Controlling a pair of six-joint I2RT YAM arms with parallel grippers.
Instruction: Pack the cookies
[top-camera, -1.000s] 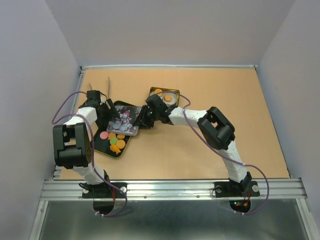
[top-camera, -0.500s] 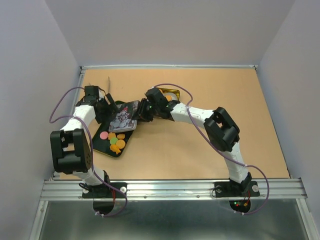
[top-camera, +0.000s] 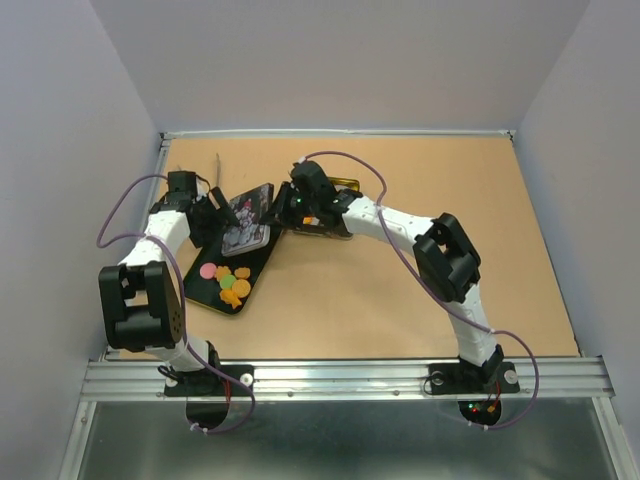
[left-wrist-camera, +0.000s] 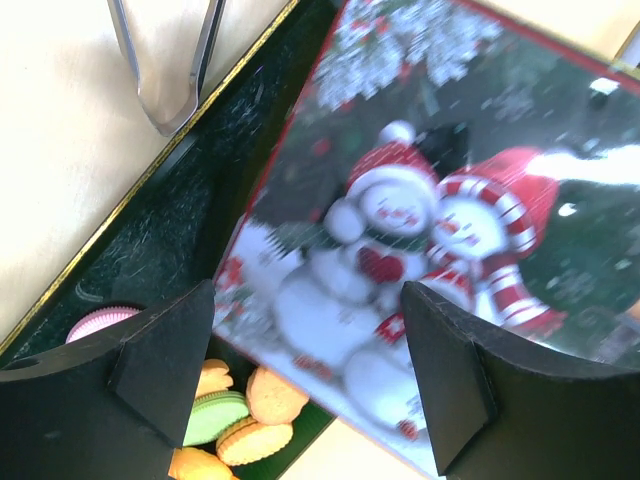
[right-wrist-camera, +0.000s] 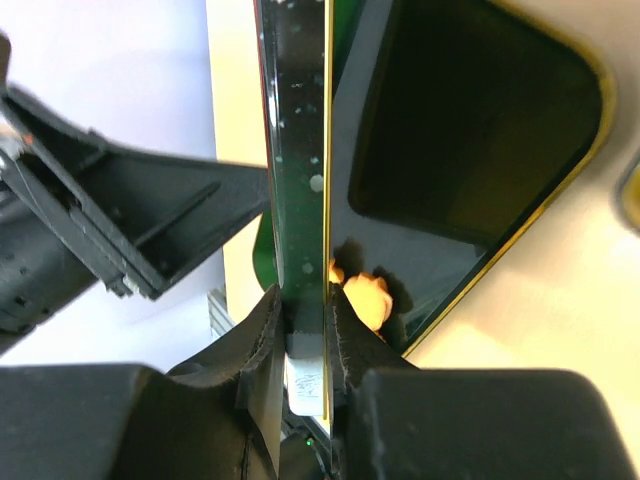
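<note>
Several cookies (top-camera: 230, 284), mostly orange with a pink and a green one, lie at the near end of a black tray (top-camera: 258, 262). In the left wrist view the cookies (left-wrist-camera: 250, 412) show under the raised edge of a snowman-printed lid (left-wrist-camera: 420, 230). My right gripper (top-camera: 284, 212) is shut on that lid (top-camera: 247, 222) and holds it tilted up over the tray's far end. Seen from the right wrist, the lid (right-wrist-camera: 300, 150) is edge-on, with my right gripper (right-wrist-camera: 304, 322) pinching it. My left gripper (top-camera: 207, 216) is open beside the lid's left edge, and the left gripper (left-wrist-camera: 305, 375) holds nothing.
Metal tongs (top-camera: 216, 170) lie behind the tray near the left wall; the tongs (left-wrist-camera: 165, 60) also show in the left wrist view. A gold-rimmed tin (top-camera: 346, 184) sits mostly hidden under my right arm. White walls close the table on the left, right and back.
The right gripper has closed on the snowman lid and swung it up and toward the back. The right arm moved back. The left gripper shifted slightly back.
</note>
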